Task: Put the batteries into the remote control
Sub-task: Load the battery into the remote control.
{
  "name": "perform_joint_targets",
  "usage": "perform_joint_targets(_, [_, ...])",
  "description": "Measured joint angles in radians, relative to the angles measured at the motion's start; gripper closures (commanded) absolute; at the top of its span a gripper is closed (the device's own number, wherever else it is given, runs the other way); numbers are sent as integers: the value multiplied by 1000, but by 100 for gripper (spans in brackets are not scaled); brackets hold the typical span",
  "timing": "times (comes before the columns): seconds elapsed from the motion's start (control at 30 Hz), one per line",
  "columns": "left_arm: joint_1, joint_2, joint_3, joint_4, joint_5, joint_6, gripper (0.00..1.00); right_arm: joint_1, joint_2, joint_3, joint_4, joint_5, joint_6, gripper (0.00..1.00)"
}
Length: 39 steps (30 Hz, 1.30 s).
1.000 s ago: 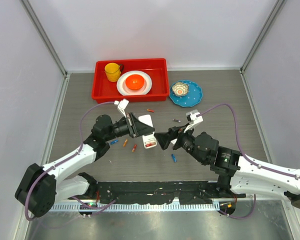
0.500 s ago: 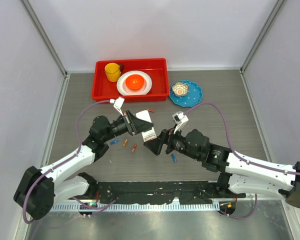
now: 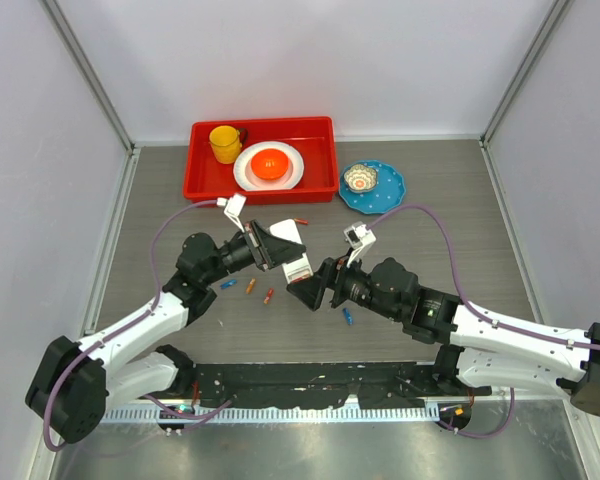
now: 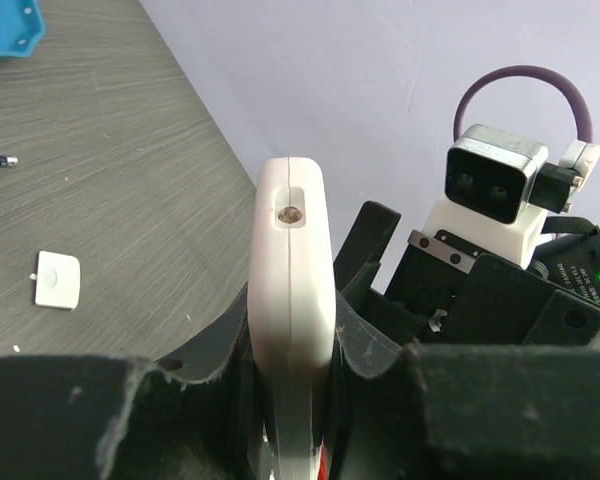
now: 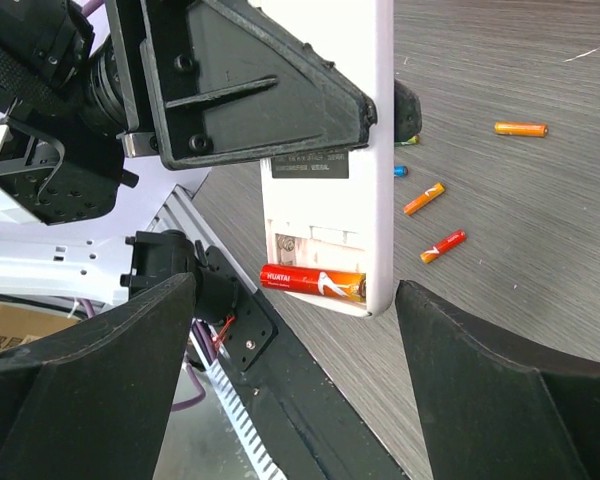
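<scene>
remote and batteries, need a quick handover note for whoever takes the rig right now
Left gripper: shut on remote, held off the table, bay open.
Right gripper: open, empty, close to the bay.
Done: one red battery laid in the bay, one end still up over the rim.
To do: slot above looks empty; seat a loose battery from the table, then fit the small white cover.

remote control [image 5: 325, 215]: back open | one battery [image 5: 313, 281] in, not yet pressed down | batteries [image 5: 423, 198] scattered
</scene>
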Motion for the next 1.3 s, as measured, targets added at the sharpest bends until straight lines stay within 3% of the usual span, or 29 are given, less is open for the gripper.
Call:
perform_joint_targets(0.57, [0, -6, -14, 13, -2, -4, 100, -4, 27, 0, 25, 14, 3, 31])
perform_joint_targets(1.3, [0, -21, -22, 14, -8, -4, 100, -5, 50, 0, 36, 21, 3, 37])
